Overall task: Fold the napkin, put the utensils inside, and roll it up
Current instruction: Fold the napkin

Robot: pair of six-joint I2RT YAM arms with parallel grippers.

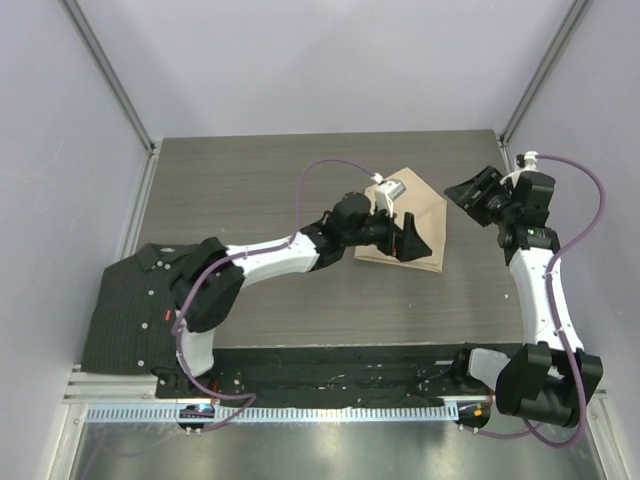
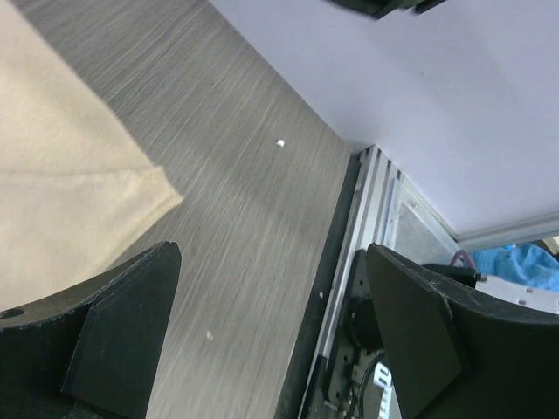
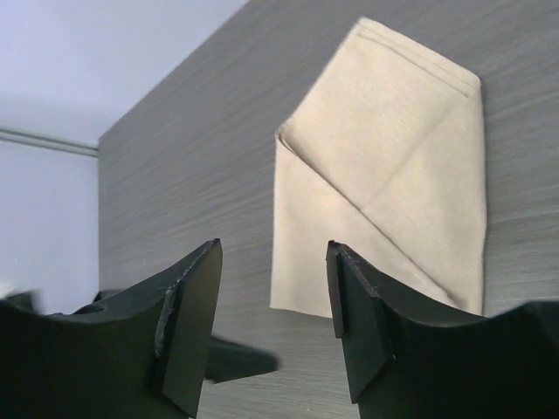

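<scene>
Enclosure: pale walls on three sides, aluminium frame posts (image 1: 108, 70) at the corners. Dark grey wood-grain table (image 1: 250, 180) fills the floor of it.

Both arms are white-shelled with purple cables. The left arm reaches across to mid-table; the right arm stands up along the right edge.

Dark striped shirt (image 1: 130, 305) lies folded at the table's near left, well apart from the work. It is not part of the task.

The napkin (image 1: 428, 212) lies flat right of centre on the table. The right wrist view shows it folded: layers overlap along a diagonal crease and a stitched hem runs along the far edge.

Left gripper (image 1: 405, 240) hangs above the napkin's near-right part. In its wrist view the jaws are spread wide with only bare table between them, one napkin corner just beside the left-hand finger. It holds nothing.

Right gripper (image 1: 472, 192) hangs beside the napkin's right edge, apart from it. Its jaws are partly spread and empty.

The utensils cannot be made out in any view. A blurred dark shape low in the right wrist view is unidentifiable.

Small white speck (image 2: 280, 142) on the table toward the near right.

Step, as a judgement: the folding looks done or nearly done. The next move calls for finding the utensils, lifting them by the slender handle and laying them on the cloth without dragging the fold open.

Writing: none readable. A small tag at the shirt collar is too small to read.
</scene>
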